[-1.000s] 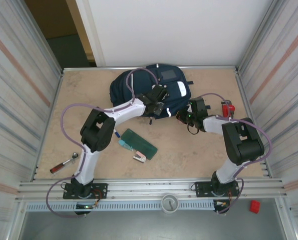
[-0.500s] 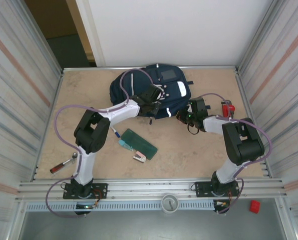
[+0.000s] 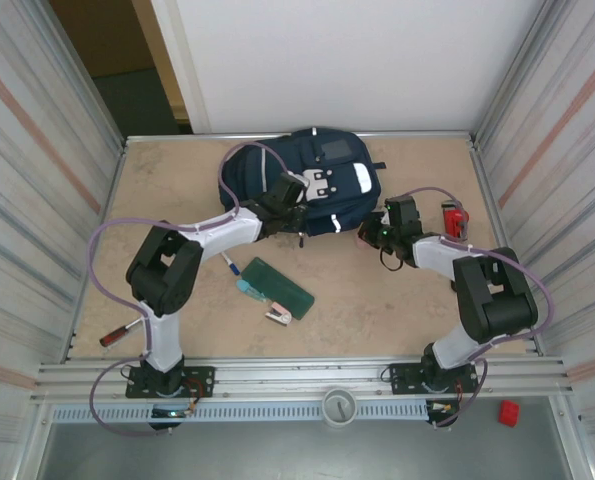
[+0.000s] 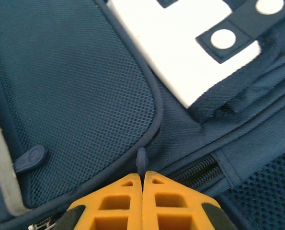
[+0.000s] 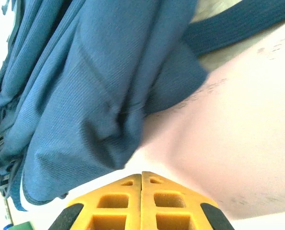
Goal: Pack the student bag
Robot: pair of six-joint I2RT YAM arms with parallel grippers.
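Observation:
The student bag, navy blue with white patches, lies at the back middle of the table. My left gripper rests on its near edge. In the left wrist view the yellow jaws are shut on a small blue zipper pull that pokes out from between their tips, beside a mesh pocket and an open stretch of zipper. My right gripper sits low at the bag's right side. It is shut with nothing between the jaws, just short of the bag's fabric.
A green case lies in front of the bag, with a small pink-and-white stapler and a blue pen close by. A red-handled ratchet lies at the near left. A red object sits by the right wall.
My left gripper has slid left along the bag's near edge, its elbow swinging out to the left. The right gripper has shifted slightly up and right.

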